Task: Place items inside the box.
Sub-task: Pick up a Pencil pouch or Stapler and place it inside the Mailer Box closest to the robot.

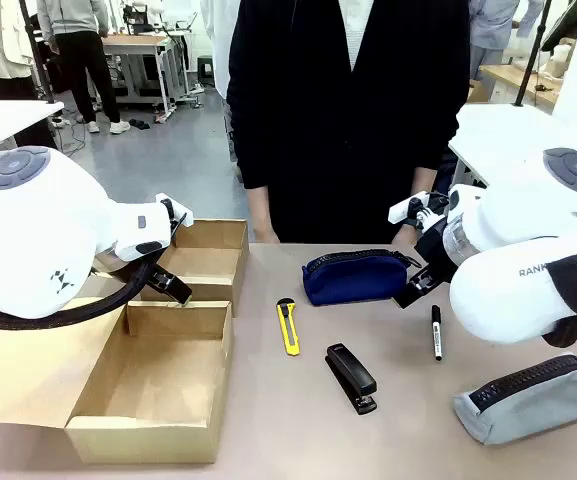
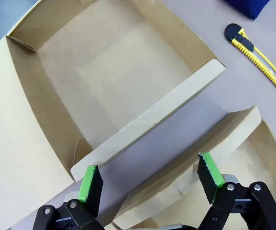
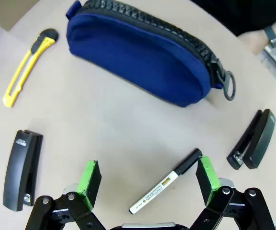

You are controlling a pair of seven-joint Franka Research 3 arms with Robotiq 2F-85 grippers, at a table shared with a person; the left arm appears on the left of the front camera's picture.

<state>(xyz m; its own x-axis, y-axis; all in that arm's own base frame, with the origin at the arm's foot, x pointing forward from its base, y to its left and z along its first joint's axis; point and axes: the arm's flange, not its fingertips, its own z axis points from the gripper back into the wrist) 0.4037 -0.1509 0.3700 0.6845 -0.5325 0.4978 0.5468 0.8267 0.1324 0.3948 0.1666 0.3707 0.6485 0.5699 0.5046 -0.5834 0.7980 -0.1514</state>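
Note:
Two open cardboard boxes stand at the table's left, and my left gripper (image 1: 171, 287) hangs over them. In the left wrist view that gripper (image 2: 149, 179) is open above the facing walls of the two boxes. The navy pouch (image 1: 358, 277) lies at the far middle, with the yellow knife (image 1: 288, 326) and black stapler (image 1: 352, 378) nearer me. My right gripper (image 3: 149, 184) is open just above the black marker (image 3: 166, 182), holding nothing. The grey pouch (image 1: 530, 398) lies at the front right.
A person in dark clothes stands at the far edge, one hand (image 3: 264, 38) with a wristwatch near the navy pouch (image 3: 147, 52). A second black stapler-like thing (image 3: 253, 141) lies beyond the marker. Both boxes look bare inside.

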